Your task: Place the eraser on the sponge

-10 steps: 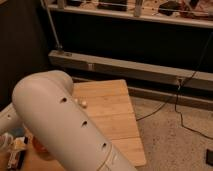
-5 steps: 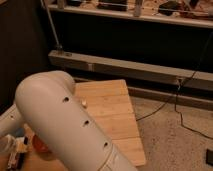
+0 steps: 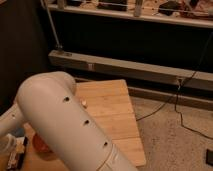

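Because my arm hides eraser and sponge from view, with my gripper low at the left edge beside the orange bowl, its hold impossible to tell, I risk a blind, off-target drop.

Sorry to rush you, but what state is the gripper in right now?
Gripper: low at the left edge, beside the orange bowl, largely hidden by the white arm; its state cannot be told.
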You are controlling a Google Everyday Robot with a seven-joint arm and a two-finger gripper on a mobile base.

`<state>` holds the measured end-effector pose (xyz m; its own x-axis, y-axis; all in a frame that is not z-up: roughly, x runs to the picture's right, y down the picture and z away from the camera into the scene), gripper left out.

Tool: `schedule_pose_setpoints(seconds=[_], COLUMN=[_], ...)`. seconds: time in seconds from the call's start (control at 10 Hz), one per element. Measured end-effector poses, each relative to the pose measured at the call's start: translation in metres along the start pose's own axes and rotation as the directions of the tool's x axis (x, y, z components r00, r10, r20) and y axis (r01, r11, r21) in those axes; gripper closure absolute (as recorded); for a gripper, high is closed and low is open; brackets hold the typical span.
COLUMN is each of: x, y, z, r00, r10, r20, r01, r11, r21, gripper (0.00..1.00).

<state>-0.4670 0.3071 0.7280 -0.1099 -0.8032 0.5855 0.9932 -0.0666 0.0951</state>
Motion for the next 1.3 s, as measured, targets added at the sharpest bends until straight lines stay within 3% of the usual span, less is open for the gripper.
schedule_pose_setpoints(seconds=[0.2, 0.4, 0.6, 0.9, 1.1, 1.3], x=[-0.002, -0.001, 0.003, -0.004, -0.012, -0.024], y=[0.001, 0.002, 0.010, 0.028, 0.041, 0.064], z=[0.001, -0.013, -0.051, -0.118, -0.139, -0.150], r00=[1.000, 1.000, 1.000, 0.991, 0.983, 0.971], r10=[-0.006, -0.016, -0.020, 0.028, 0.075, 0.161], r20=[0.021, 0.023, -0.023, -0.131, -0.166, -0.175], r01=[0.006, 0.017, 0.019, -0.035, -0.083, -0.164], r11=[1.000, 1.000, 0.999, 0.998, 0.996, 0.986], r21=[-0.011, -0.023, -0.044, -0.051, -0.042, -0.001], gripper=[0.98, 1.00, 1.00, 1.00, 1.00, 1.00])
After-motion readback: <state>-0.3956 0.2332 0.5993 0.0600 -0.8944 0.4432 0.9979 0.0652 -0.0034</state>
